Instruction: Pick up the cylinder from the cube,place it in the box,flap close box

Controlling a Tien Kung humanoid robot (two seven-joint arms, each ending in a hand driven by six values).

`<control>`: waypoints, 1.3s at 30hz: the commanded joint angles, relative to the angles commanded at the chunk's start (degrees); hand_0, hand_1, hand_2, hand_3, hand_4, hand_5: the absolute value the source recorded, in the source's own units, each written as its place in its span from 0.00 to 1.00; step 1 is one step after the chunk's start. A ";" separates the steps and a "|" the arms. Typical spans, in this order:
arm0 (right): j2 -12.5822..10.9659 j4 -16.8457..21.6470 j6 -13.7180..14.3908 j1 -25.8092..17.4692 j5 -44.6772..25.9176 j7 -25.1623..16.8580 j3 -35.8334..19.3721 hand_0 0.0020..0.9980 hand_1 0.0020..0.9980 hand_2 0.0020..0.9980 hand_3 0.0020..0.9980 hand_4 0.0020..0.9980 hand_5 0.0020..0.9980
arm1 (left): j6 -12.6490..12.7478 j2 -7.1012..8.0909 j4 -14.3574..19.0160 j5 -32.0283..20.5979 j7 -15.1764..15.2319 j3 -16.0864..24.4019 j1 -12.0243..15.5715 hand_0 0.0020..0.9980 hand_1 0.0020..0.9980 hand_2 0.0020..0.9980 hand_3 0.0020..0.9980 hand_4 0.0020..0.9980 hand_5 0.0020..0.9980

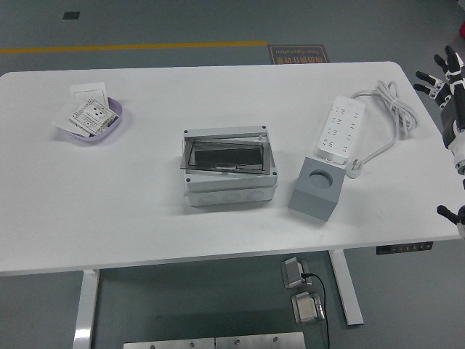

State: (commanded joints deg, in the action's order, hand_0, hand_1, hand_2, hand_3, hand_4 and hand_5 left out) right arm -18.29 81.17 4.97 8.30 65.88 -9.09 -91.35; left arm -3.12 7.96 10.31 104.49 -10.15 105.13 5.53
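Box (229, 166): mid-table, grey, dark lid down.
Cube (317, 189): just right of box, round socket empty.
Cylinder: not visible.
Right hand (449, 80): far right of box, beyond table edge, fingers spread, holding nothing.
Table (145, 196): white.
Floor: grey.

White table (145, 211), grey floor (182, 25)

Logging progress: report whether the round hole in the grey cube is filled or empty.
Empty. The grey cube shows an open round hole with its darker floor visible; no cylinder stands in it.
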 joint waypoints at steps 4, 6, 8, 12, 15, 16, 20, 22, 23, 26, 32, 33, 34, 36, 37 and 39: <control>0.07 0.41 1.31 -0.04 0.66 -0.72 -0.47 0.70 0.74 1.00 0.95 0.94 0.91 | -0.03 0.00 0.00 0.00 0.01 0.01 0.01 0.59 0.65 0.59 0.60 0.71 0.36; 0.11 0.53 1.76 -0.04 0.93 -0.81 -0.64 0.70 0.74 1.00 0.95 0.94 0.91 | -0.02 0.02 0.00 -0.05 0.02 -0.02 -0.01 0.59 0.65 0.59 0.60 0.71 0.36; 0.17 0.59 2.00 -0.05 1.08 -0.79 -0.74 0.51 0.67 0.99 0.68 0.78 0.54 | 0.00 0.03 0.00 -0.22 0.04 -0.15 -0.03 0.59 0.65 0.59 0.60 0.71 0.36; 0.26 0.41 1.65 -0.10 0.86 -0.63 -0.84 0.51 0.67 0.99 0.68 0.78 0.54 | 0.00 0.01 0.00 -0.40 0.03 -0.34 -0.05 0.59 0.65 0.59 0.60 0.71 0.36; 0.33 0.20 0.78 -0.13 0.58 -0.30 -0.75 0.31 0.55 0.93 0.62 0.57 0.15 | 0.01 -0.01 0.00 -0.40 0.01 -0.34 -0.06 0.59 0.65 0.60 0.60 0.71 0.37; 0.37 0.15 0.45 -0.15 0.68 -0.10 -0.72 0.31 0.55 0.93 0.62 0.57 0.15 | 0.03 -0.01 0.00 -0.41 0.03 -0.34 -0.06 0.59 0.65 0.60 0.60 0.71 0.37; 0.46 0.04 -0.63 -0.19 1.35 0.47 -0.51 0.33 0.60 0.95 0.69 0.77 0.38 | 0.04 -0.05 0.00 -0.28 0.05 -0.23 -0.06 0.59 0.65 0.60 0.60 0.71 0.37; 0.47 -0.01 -0.99 -0.18 1.28 0.49 -0.37 0.33 0.60 0.95 0.69 0.77 0.38 | 0.04 -0.06 0.00 -0.10 0.05 -0.06 -0.04 0.59 0.65 0.60 0.60 0.71 0.37; 0.47 -0.07 -1.17 -0.17 1.07 0.46 -0.28 0.33 0.60 0.95 0.69 0.77 0.38 | 0.04 -0.07 0.00 -0.02 0.05 0.03 -0.04 0.59 0.65 0.60 0.60 0.71 0.37; 0.46 -0.34 -1.90 -0.18 0.38 0.27 0.08 0.44 0.65 0.97 0.78 0.88 0.58 | 0.04 -0.06 0.00 0.29 0.06 0.32 -0.02 0.59 0.65 0.60 0.60 0.71 0.37; 0.60 -0.48 -2.78 -0.23 0.20 0.07 0.44 0.52 0.67 0.98 0.81 0.95 0.82 | 0.03 -0.08 0.00 0.58 0.09 0.63 0.02 0.59 0.65 0.60 0.60 0.71 0.37; 0.61 -0.48 -2.83 -0.24 0.23 0.09 0.46 0.52 0.67 0.98 0.81 0.95 0.82 | 0.03 -0.08 0.00 0.64 0.09 0.70 0.03 0.59 0.65 0.60 0.60 0.71 0.37; 0.61 -0.47 -2.86 -0.23 0.26 0.11 0.46 0.52 0.67 0.98 0.81 0.95 0.82 | 0.03 -0.09 0.00 0.69 0.09 0.74 0.03 0.59 0.65 0.60 0.60 0.71 0.37; 0.61 -0.45 -2.92 -0.24 0.30 0.13 0.41 0.52 0.67 0.98 0.81 0.95 0.82 | 0.01 -0.10 0.00 0.72 0.08 0.80 0.05 0.59 0.65 0.60 0.60 0.71 0.37; 0.61 -0.44 -2.93 -0.25 0.31 0.13 0.39 0.52 0.67 0.98 0.81 0.95 0.82 | 0.00 -0.12 0.00 0.78 0.07 0.86 0.05 0.59 0.65 0.60 0.60 0.71 0.37; 0.63 -0.44 -2.94 -0.26 0.29 0.13 0.39 0.60 0.70 0.98 0.87 0.99 0.96 | -0.03 -0.13 0.00 0.86 0.04 0.93 0.06 0.59 0.65 0.59 0.60 0.71 0.37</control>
State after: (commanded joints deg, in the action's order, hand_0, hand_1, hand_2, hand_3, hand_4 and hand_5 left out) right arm -17.66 80.73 2.03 8.03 66.17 -8.96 -90.96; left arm -3.15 7.83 10.31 105.35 -10.11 106.06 5.60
